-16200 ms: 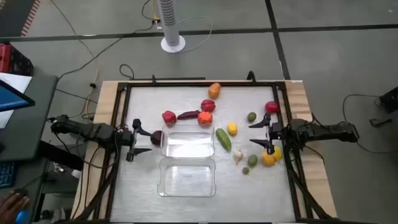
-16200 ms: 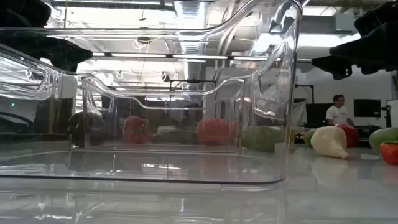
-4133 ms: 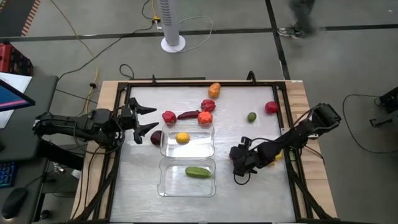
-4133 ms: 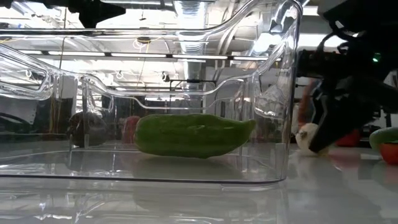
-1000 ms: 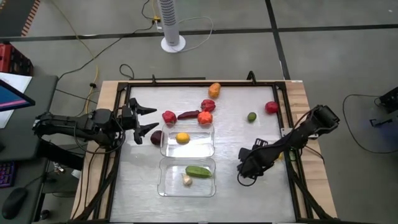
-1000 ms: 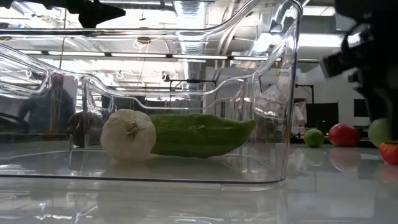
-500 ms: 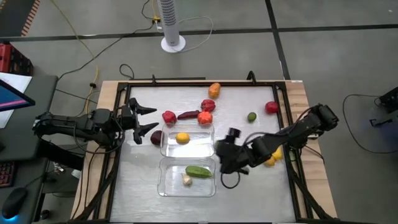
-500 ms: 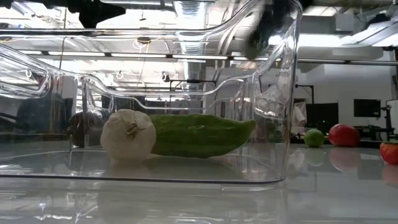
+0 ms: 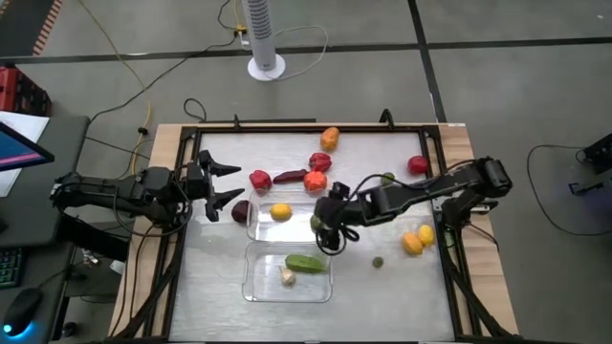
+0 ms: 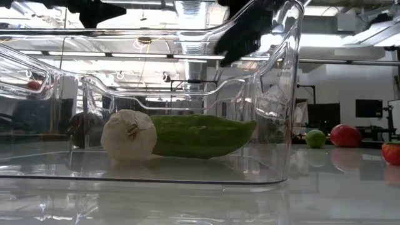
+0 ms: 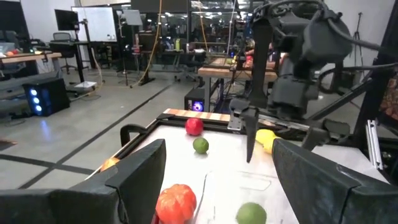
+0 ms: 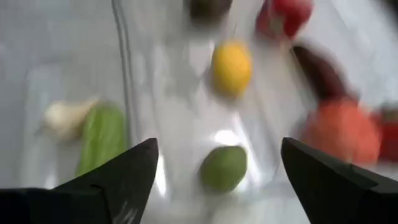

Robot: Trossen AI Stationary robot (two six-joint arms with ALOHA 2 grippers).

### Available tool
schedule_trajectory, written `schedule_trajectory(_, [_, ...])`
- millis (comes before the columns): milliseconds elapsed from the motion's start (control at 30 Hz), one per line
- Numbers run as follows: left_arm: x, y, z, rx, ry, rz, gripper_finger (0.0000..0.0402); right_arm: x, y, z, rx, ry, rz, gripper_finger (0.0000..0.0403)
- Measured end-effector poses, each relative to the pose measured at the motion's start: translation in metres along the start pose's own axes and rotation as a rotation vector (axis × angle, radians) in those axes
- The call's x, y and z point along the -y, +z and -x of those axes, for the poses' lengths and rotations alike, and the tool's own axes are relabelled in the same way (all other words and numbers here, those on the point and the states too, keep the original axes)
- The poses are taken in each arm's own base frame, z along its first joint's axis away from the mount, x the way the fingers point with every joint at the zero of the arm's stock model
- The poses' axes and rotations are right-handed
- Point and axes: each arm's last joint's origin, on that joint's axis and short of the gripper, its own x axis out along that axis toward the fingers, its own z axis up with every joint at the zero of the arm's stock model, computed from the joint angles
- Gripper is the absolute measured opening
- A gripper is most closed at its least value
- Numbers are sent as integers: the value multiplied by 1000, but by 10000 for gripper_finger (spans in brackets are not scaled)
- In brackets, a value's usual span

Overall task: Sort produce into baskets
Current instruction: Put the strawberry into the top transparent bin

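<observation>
Two clear baskets stand mid-table. The far basket (image 9: 289,218) holds a yellow lemon (image 9: 280,212) and a green fruit (image 12: 224,168). The near basket (image 9: 287,284) holds a cucumber (image 9: 304,263) and a garlic bulb (image 9: 288,277). My right gripper (image 9: 327,232) hangs open above the far basket's right end, slanting down. The green fruit (image 11: 250,213) lies below its fingers, apart from them. My left gripper (image 9: 234,182) waits open and level at the table's left, near a dark purple piece (image 9: 240,211).
Loose produce lies beyond the baskets: a red piece (image 9: 259,179), a dark chili (image 9: 290,176), an orange-red piece (image 9: 315,181), another red piece (image 9: 319,161), an orange one (image 9: 330,139). At the right are a red fruit (image 9: 418,164), yellow-orange pieces (image 9: 413,243) and a small green one (image 9: 378,260).
My right gripper has swung from the table's right side toward the left until it hangs over the far basket, less steeply tipped than before. The green fruit that it brought now lies in that basket, free of its fingers.
</observation>
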Motion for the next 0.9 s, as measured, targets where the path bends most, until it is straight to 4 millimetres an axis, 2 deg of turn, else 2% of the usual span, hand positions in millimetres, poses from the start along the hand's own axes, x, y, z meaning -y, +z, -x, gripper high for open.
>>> schedule_trajectory(167, [0,0,0,-3,0,-3,280,-16,-34,15,-276,-56,-41,373])
schedule_trajectory(333, [0,0,0,-3,0,0,280,-50,-69,32,-377,-72,-38,361])
schedule_trajectory(433, [0,0,0,-3,0,1,280,-63,-96,34,-439,-76,-59,347])
schedule_trajectory(600, [0,0,0,-3,0,27,280,-62,-135,23,-511,-128,-114,314])
schedule_trajectory(733, [0,-2,0,-24,-16,48,280,-61,-148,15,-503,-91,-180,303])
schedule_trajectory(900, [1,-5,0,-48,-24,45,280,-53,-168,10,-559,-134,-203,302])
